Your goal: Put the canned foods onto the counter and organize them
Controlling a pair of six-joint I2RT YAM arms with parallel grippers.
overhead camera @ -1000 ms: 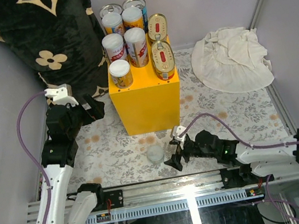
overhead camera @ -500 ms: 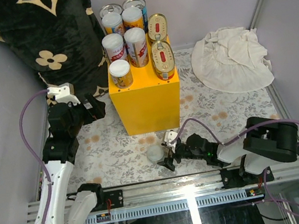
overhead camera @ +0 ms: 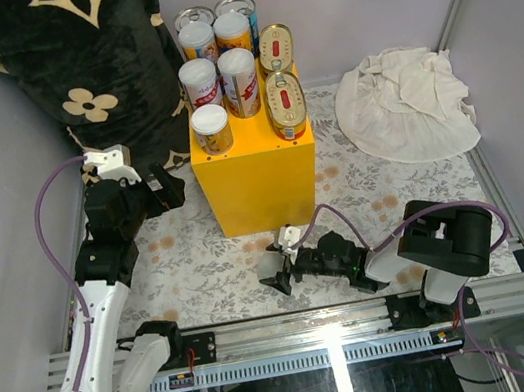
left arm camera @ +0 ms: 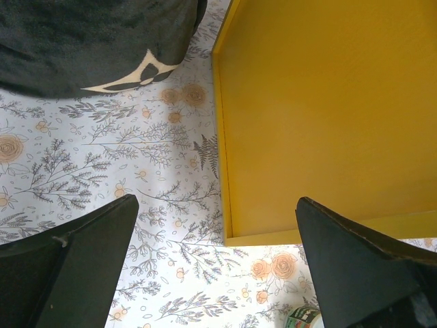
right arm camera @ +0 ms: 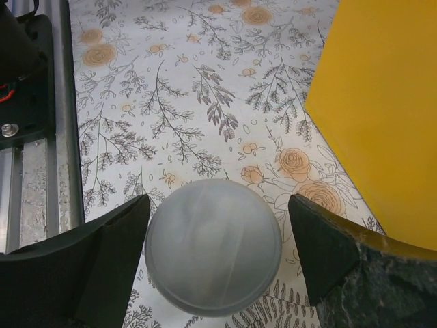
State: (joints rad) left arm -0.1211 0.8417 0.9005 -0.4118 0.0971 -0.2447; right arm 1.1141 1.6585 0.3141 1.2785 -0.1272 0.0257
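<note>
The yellow counter [overhead camera: 258, 171] stands mid-table with several cans on top [overhead camera: 220, 71] and two flat oval gold tins [overhead camera: 286, 102] along its right side. One small white-lidded can [overhead camera: 271, 268] stands on the floral mat in front of it. My right gripper [overhead camera: 281, 272] is open with a finger on either side of this can; in the right wrist view the lid [right arm camera: 213, 254] fills the gap between the fingers [right arm camera: 102, 273]. My left gripper [overhead camera: 164, 188] is open and empty, left of the counter, whose yellow side shows in the left wrist view [left arm camera: 328, 116].
A black floral cushion [overhead camera: 67, 68] leans at the back left, close to my left arm. A crumpled white cloth [overhead camera: 408, 104] lies at the back right. The metal rail [overhead camera: 315, 324] runs along the near edge. Walls close in both sides.
My right gripper has moved left along the mat and now straddles the small white-lidded can. The left arm has hardly moved.
</note>
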